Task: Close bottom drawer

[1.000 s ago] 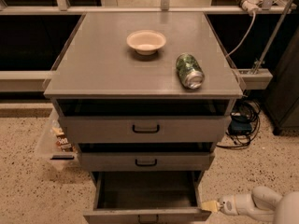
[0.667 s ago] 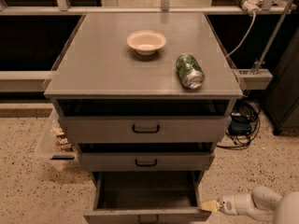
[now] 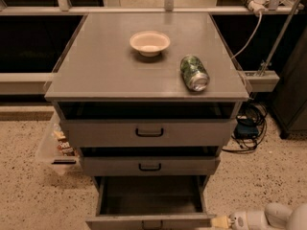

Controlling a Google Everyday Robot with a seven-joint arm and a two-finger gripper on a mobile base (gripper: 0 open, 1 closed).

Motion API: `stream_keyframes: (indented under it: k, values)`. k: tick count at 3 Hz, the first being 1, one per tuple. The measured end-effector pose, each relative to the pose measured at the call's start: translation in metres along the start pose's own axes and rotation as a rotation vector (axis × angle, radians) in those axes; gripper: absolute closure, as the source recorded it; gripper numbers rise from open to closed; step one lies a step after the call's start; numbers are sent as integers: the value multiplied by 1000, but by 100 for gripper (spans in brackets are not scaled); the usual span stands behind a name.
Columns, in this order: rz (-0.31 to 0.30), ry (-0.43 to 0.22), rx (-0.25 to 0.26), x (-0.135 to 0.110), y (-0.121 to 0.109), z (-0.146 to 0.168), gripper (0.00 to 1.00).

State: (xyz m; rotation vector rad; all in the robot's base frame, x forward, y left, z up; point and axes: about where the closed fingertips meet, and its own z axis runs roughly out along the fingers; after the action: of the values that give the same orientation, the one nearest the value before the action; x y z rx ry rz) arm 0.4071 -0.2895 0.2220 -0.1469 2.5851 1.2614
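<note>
The bottom drawer (image 3: 149,218) of the grey cabinet is pulled far out, showing its dark, empty box (image 3: 151,195). Its front runs along the bottom edge of the view, with the small black handle partly cut off. My gripper (image 3: 219,222) comes in from the lower right on a white arm. Its yellowish tip sits right at the right end of the drawer's front.
The top drawer (image 3: 148,132) and middle drawer (image 3: 149,166) stand slightly out. A white bowl (image 3: 149,42) and a green can (image 3: 194,72) lying on its side rest on the cabinet top (image 3: 105,71). A clear bin (image 3: 56,147) sits on the floor at left; cables (image 3: 247,128) lie at right.
</note>
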Motion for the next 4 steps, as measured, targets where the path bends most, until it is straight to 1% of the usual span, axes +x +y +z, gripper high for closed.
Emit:
stream_keyframes:
  k: [1, 2, 3, 4]
  values:
    - [0, 0, 0, 0, 0, 0, 100]
    - [38, 9, -15, -2, -16, 9, 100]
    - [72, 19, -29, 0, -24, 16, 100]
    - [96, 9, -36, -6, -41, 25, 100]
